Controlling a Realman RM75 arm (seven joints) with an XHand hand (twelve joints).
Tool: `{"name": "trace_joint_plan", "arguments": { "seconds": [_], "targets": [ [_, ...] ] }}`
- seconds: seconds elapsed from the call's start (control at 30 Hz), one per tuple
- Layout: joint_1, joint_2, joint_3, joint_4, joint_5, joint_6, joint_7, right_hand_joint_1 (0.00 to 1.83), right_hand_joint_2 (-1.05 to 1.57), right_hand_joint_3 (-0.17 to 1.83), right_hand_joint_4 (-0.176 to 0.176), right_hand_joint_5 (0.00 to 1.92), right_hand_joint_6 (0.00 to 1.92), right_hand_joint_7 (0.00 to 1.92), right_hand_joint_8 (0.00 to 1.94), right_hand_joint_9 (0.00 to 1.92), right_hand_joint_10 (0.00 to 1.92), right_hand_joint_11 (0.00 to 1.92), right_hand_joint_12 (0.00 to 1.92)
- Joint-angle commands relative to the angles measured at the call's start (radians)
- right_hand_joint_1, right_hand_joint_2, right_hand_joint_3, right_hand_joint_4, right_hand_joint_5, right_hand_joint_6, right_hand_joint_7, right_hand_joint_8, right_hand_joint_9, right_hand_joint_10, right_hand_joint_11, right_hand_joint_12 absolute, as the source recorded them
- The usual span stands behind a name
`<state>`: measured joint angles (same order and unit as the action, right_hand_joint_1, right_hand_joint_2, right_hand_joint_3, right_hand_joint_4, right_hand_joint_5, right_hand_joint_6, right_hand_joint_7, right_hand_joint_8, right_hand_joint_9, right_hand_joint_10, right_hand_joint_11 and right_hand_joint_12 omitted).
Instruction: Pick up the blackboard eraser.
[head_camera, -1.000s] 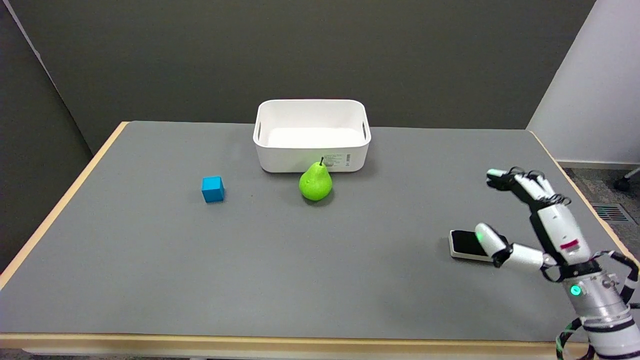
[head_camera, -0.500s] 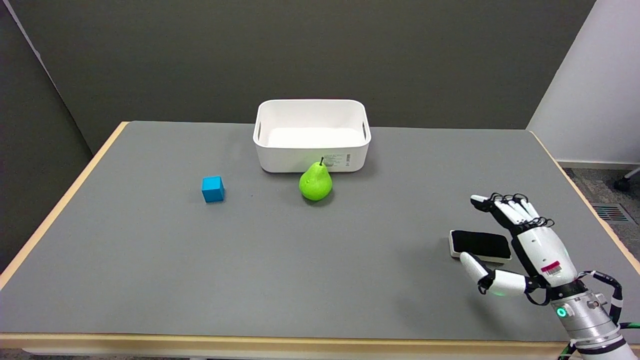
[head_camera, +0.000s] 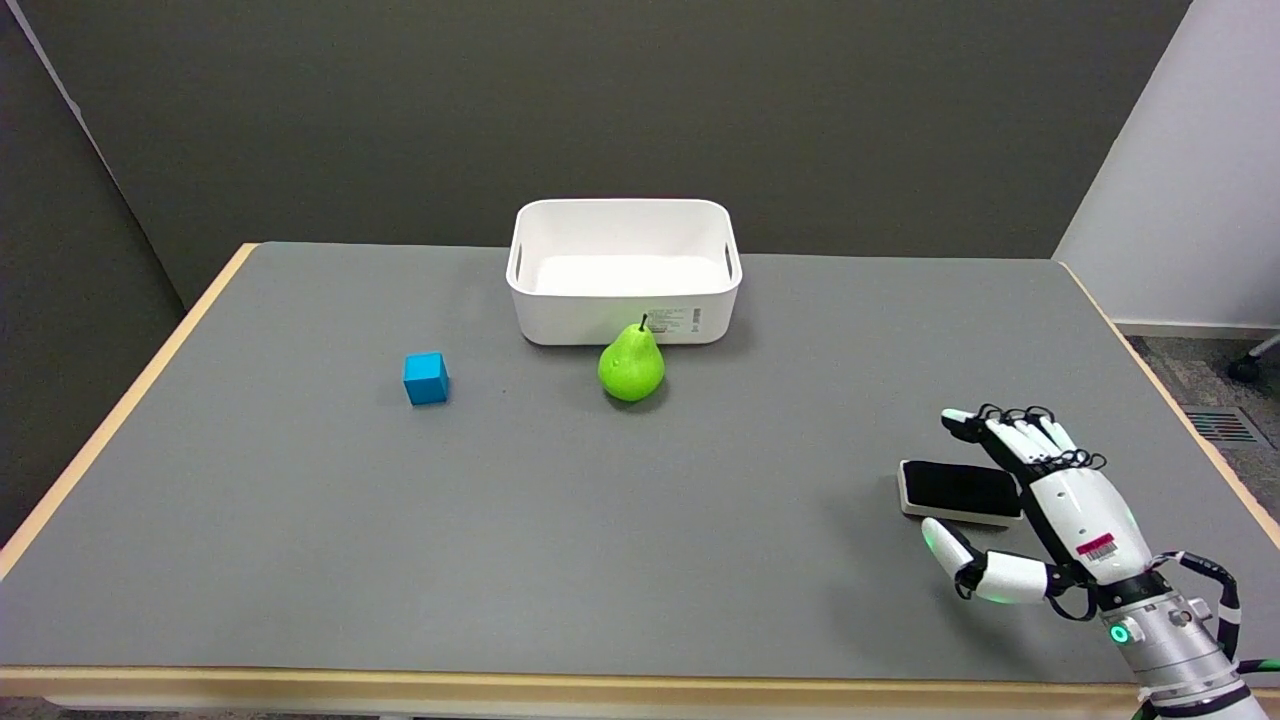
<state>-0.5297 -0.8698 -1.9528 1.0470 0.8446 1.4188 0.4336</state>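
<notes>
The blackboard eraser (head_camera: 955, 491), a flat block with a black top and white base, lies on the grey table at the right. My right hand (head_camera: 1050, 505) hangs around its right end, open. The fingers (head_camera: 990, 428) reach over the eraser's far side and the thumb (head_camera: 950, 550) sits off its near side. The hand holds nothing, and I cannot tell if any finger touches the eraser.
A white bin (head_camera: 624, 268) stands at the back centre of the table. A green pear (head_camera: 631, 365) sits just in front of it. A blue cube (head_camera: 426, 378) lies to the left. The table's right edge (head_camera: 1190, 420) runs close behind the hand.
My right hand has come down, so the thumb no longer hides part of the eraser from view. The eraser has not moved.
</notes>
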Motion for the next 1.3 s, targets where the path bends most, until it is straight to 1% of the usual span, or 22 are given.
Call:
{"name": "trace_joint_plan", "arguments": {
  "seconds": [0.03,0.07,0.33,0.77,1.0,1.13,1.2,1.27,1.3],
  "targets": [
    [0.052,0.026,-0.002,-0.051,0.048,-0.161,0.012,0.45,0.6,0.88,-0.022,0.25,0.48,0.32,0.43,0.17,0.78,0.0,1.17],
    [0.056,0.028,0.002,-0.052,0.048,-0.175,0.012,0.43,0.58,0.93,-0.023,0.24,0.49,0.28,0.44,0.14,0.74,0.0,1.12],
    [0.087,0.045,0.005,-0.044,0.042,-0.25,0.02,0.47,0.57,0.94,-0.026,0.22,0.49,0.24,0.41,0.09,0.71,0.0,1.08],
    [0.067,0.033,0.002,-0.05,0.055,-0.239,0.02,0.47,0.56,0.93,-0.027,0.21,0.48,0.23,0.41,0.09,0.71,0.0,1.07],
    [0.055,0.026,-0.001,-0.057,0.055,-0.231,0.02,0.5,0.59,0.95,-0.034,0.22,0.48,0.28,0.43,0.11,0.72,0.0,1.09],
    [0.058,0.02,-0.004,-0.058,0.055,-0.206,0.012,0.54,0.6,0.96,-0.037,0.23,0.49,0.3,0.44,0.13,0.73,0.0,1.09],
    [0.066,0.007,0.0,-0.066,0.052,-0.176,0.006,0.66,0.63,0.89,-0.042,0.26,0.48,0.38,0.44,0.19,0.79,0.0,1.15],
    [0.081,-0.013,0.001,-0.086,0.047,-0.124,0.004,0.73,0.63,0.91,-0.044,0.28,0.51,0.42,0.49,0.24,0.83,0.0,1.19],
    [0.088,-0.016,-0.003,-0.093,0.046,-0.104,0.004,0.77,0.64,0.92,-0.045,0.3,0.57,0.45,0.54,0.29,0.87,0.03,1.22]
  ]
}}
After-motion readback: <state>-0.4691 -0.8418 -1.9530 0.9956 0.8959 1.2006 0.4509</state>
